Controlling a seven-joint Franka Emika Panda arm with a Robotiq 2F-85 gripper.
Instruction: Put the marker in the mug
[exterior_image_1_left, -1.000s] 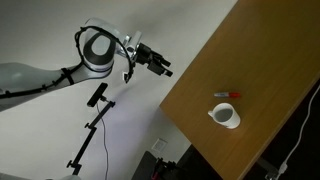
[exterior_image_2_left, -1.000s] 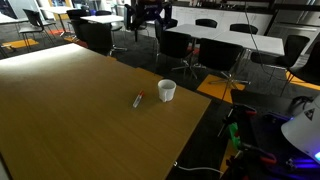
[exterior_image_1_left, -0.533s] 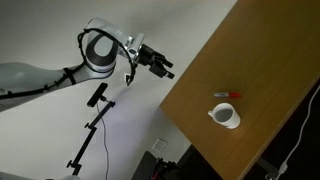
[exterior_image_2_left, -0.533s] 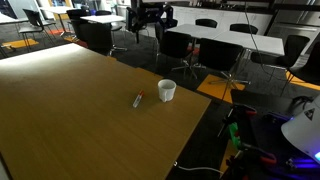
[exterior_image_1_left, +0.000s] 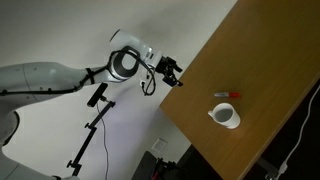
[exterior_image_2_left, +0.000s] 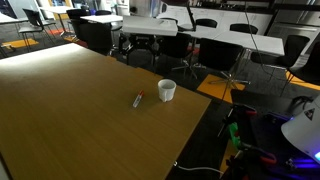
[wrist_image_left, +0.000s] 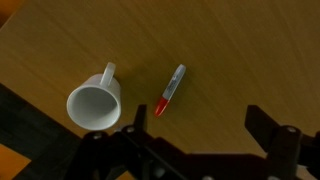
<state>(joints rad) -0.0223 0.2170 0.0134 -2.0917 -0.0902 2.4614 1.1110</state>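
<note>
Marker (wrist_image_left: 171, 90) lies on the table (wrist_image_left: 240, 50) beside the mug (wrist_image_left: 95, 102), untouched, ahead of the wide-apart fingers (wrist_image_left: 268, 130).

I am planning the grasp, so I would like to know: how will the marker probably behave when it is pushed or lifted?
The marker looks thin and round, lying flat on the smooth wooden table, so a sideways push would likely roll it. It seems stiff and light for its size, so it should lift without bending.
</note>
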